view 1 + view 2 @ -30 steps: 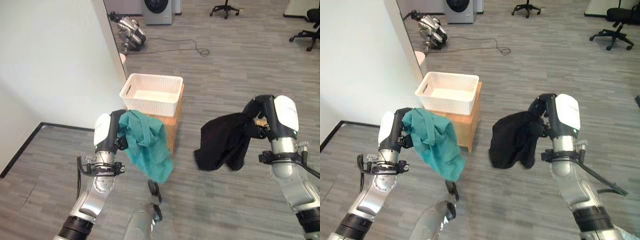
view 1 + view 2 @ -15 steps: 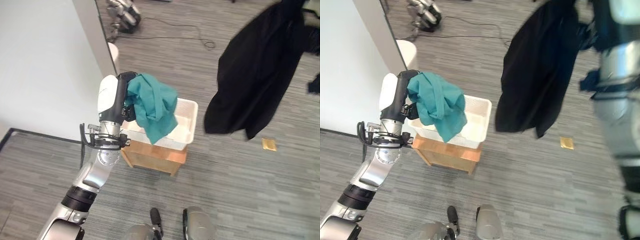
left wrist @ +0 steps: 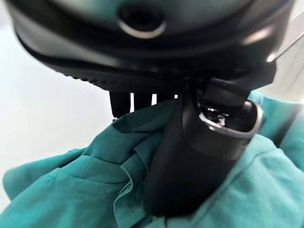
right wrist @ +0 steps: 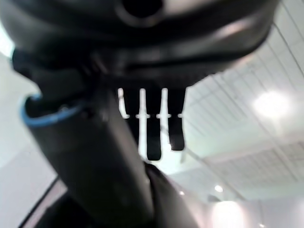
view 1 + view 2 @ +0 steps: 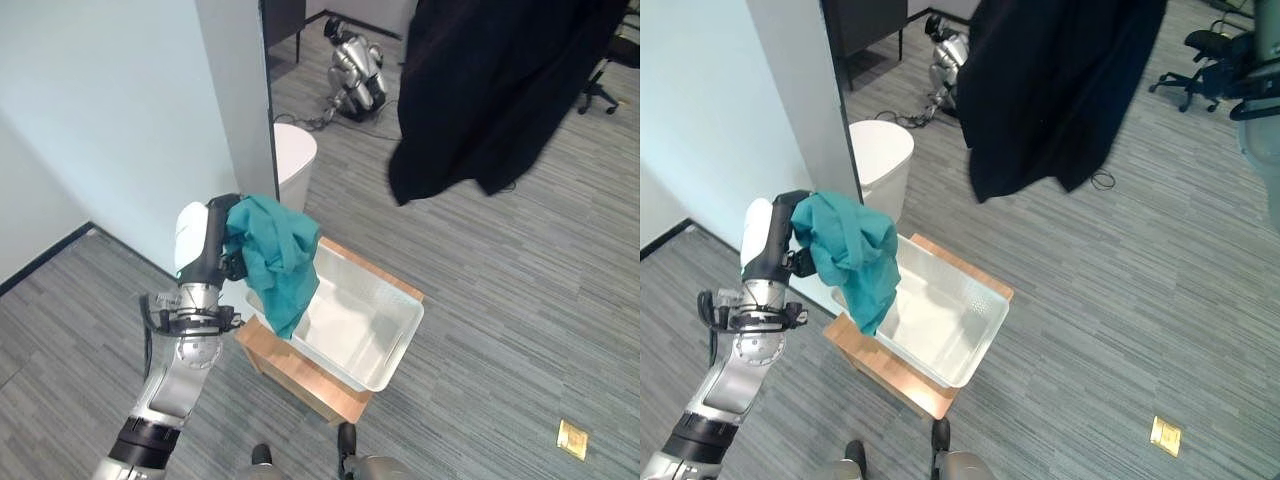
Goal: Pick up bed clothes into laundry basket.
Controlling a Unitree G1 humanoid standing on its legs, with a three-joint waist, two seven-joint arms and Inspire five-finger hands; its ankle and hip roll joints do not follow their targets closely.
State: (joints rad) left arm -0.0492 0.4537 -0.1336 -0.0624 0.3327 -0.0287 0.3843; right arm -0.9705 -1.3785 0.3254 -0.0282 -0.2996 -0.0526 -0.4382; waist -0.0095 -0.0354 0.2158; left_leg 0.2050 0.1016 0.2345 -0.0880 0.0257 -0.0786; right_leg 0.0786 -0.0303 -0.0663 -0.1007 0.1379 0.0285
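A teal garment [image 5: 278, 268] hangs from my left hand [image 5: 206, 250], whose thumb [image 3: 199, 152] and fingers are curled into the cloth [image 3: 71, 190]. It dangles over the left end of the white laundry basket [image 5: 400, 345]. The basket stands on a low wooden stand [image 5: 290, 365] and looks bare inside. A black garment [image 5: 490, 90] hangs high above the floor beyond the basket, with its top out of view. My right hand [image 4: 95, 156] grips that black cloth [image 4: 166, 209], and my right forearm [image 5: 1262, 110] shows at the far right.
A white wall and grey pillar [image 5: 235, 100] rise on the left, with a round white bin [image 5: 293, 160] behind the basket. Another robot [image 5: 355, 75] lies on the floor farther back. An office chair [image 5: 1200, 60] stands at the far right. A small yellow tag [image 5: 570, 438] lies on the floor.
The whole view has swung, so the camera moved. My right hand has raised the black garment higher. The teal garment stays in my left hand at the basket's left end.
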